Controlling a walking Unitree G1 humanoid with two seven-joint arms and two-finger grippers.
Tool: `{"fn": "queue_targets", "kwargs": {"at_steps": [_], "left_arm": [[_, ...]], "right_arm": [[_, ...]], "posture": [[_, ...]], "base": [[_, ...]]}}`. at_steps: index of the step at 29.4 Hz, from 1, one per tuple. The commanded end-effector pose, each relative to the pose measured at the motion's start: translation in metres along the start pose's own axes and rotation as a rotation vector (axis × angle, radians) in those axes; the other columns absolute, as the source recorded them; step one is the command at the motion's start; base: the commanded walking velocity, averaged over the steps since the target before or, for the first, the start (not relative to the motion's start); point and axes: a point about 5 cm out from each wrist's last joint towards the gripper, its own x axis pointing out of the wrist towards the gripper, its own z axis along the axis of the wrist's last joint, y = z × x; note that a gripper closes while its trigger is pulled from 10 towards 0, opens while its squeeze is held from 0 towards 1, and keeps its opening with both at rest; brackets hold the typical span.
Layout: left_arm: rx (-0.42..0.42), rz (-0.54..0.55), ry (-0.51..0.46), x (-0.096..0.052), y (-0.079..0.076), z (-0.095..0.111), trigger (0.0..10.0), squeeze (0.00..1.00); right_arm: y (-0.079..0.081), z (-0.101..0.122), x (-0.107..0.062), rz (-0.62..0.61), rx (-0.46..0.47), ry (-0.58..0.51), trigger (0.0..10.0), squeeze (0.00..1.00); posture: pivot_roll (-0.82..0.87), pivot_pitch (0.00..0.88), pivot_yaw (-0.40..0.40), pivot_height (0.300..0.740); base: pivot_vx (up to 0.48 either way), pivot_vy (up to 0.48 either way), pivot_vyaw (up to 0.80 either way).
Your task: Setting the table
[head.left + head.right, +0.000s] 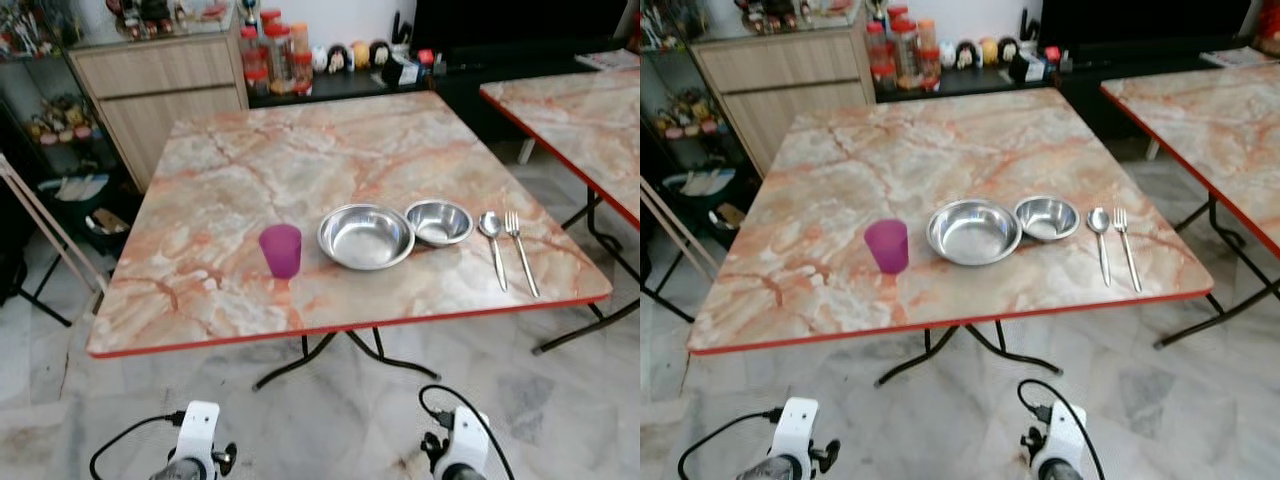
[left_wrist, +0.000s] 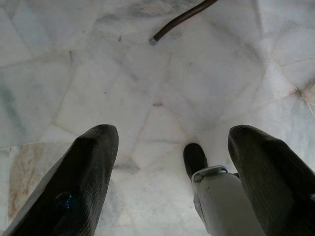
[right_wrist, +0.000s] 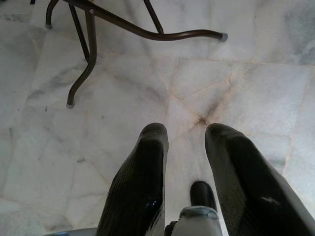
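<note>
both arms hang low over the marble floor [image 2: 162,88], left gripper [image 2: 170,162] spread wide, right gripper [image 3: 186,162] parted narrowly, both holding nothing. well ahead on the table [image 1: 250,170] sit purple cup [image 1: 281,250], large bowl [image 1: 365,236], small bowl [image 1: 438,222], spoon [image 1: 493,240], fork [image 1: 520,250].

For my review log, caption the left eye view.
Purple cup, two steel bowls, spoon and fork lined up on a marble-pattern table.

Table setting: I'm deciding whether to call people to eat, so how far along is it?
Looks done: purple cup, large steel bowl, small steel bowl, spoon and fork lie in a row near the table's front edge. In hand: nothing; left gripper and right gripper hang open over the floor. Left: possibly nothing.
</note>
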Motion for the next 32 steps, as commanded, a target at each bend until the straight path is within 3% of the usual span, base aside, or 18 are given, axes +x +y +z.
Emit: {"fn": "queue_targets", "kwargs": {"at_steps": [1,9,16,23,28,32], "left_arm": [[-0.001,0.009,0.011,-0.001,0.003,-0.003,10.0,0.0],[-0.023,0.001,0.013,0.0,-0.004,-0.004,10.0,0.0],[-0.029,-0.033,0.013,0.002,-0.021,-0.003,10.0,0.0],[-0.025,-0.046,0.021,0.001,-0.028,-0.006,10.0,0.0],[-0.003,-0.05,0.021,0.001,-0.03,-0.008,10.0,0.0],[-0.027,-0.028,-0.048,0.002,-0.026,0.004,10.0,0.0]], "right_arm": [[0.003,-0.003,0.0,0.008,-0.013,0.011,10.0,0.0],[-0.001,-0.002,0.0,0.016,-0.054,0.016,10.0,0.0],[-0.015,0.006,0.0,-0.004,-0.076,-0.003,10.0,0.0],[-0.022,0.006,-0.002,-0.012,-0.084,-0.009,10.0,0.0],[-0.02,0.006,-0.002,-0.004,-0.09,-0.018,10.0,0.0],[-0.013,0.014,0.0,0.042,-0.126,-0.064,10.0,0.0]], "posture": [[-0.04,0.0,0.055,0.74],[-0.06,0.0,0.032,0.74],[-0.1,0.0,0.01,0.74],[-0.11,0.0,0.003,0.74],[-0.11,0.0,-0.002,0.74],[-0.1,0.0,-0.001,0.74]], "base": [[0.0,0.0,0.0],[0.0,0.0,0.0],[0.0,0.0,0.0],[0.0,0.0,0.0],[0.0,0.0,0.0],[0.0,0.0,0.0]]}}
